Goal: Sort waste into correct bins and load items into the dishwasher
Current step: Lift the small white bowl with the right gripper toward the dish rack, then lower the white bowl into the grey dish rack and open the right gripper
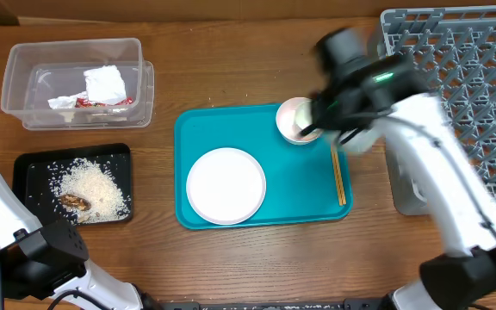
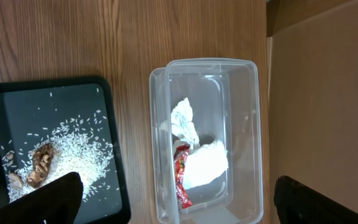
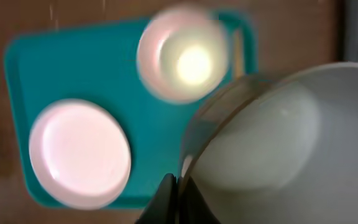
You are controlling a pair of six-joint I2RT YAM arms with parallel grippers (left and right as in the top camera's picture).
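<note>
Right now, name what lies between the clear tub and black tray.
Only bare table between clear tub and black tray, shown overhead and from the left wrist.

No legible text, label or number, even on the red wrapper (image 2: 180, 180)

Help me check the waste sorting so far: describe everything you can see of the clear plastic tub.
The tub is clear, thin-looking plastic, rectangular with rounded corners, standing upright and open on the wooden table at its far left. A second clear rim shows offset along one side; lid or nested tub, I cannot tell. Inside lie crumpled white napkin pieces and a red wrapper, touching each other. The black tray sits beside it, apart.
</note>
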